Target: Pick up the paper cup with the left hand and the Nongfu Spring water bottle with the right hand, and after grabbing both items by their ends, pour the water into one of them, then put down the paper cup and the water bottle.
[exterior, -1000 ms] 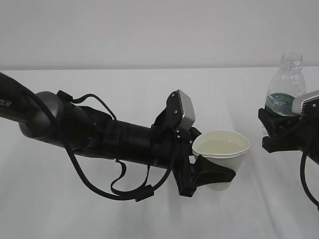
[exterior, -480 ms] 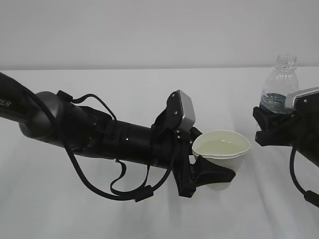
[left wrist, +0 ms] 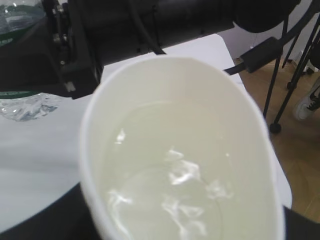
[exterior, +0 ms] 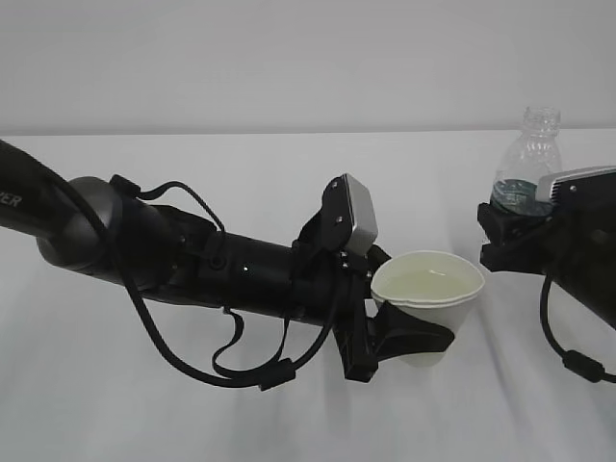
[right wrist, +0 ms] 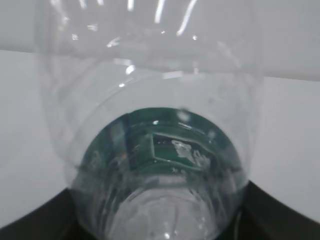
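White tabletop against a plain pale wall forms the work area.

Item one, the paper cup: upright near the centre of the table, rim pinched into an oval, with the water lying in it. The left hand is clamped on the cup's lower body, its black fingers wrapping the sides; whether the base touches the table cannot be told.

Item two, the Nongfu Spring water bottle: upright, uncapped, well apart from the cup at the right. The right hand grips it around the green label, jaws closed against the ribbed wall. The right wrist view shows only droplets and a little liquid low in the bottle.

Assessment: with water in the cup and the bottle upright and clear of it, the pour appears done and the set-down step is in hand.

Next move, as judged: each item needs lowering level until its base rests flat, then the jaws opened and drawn straight back. The squeezed, filled cup is the risk; a tilt or abrupt release could slop water.
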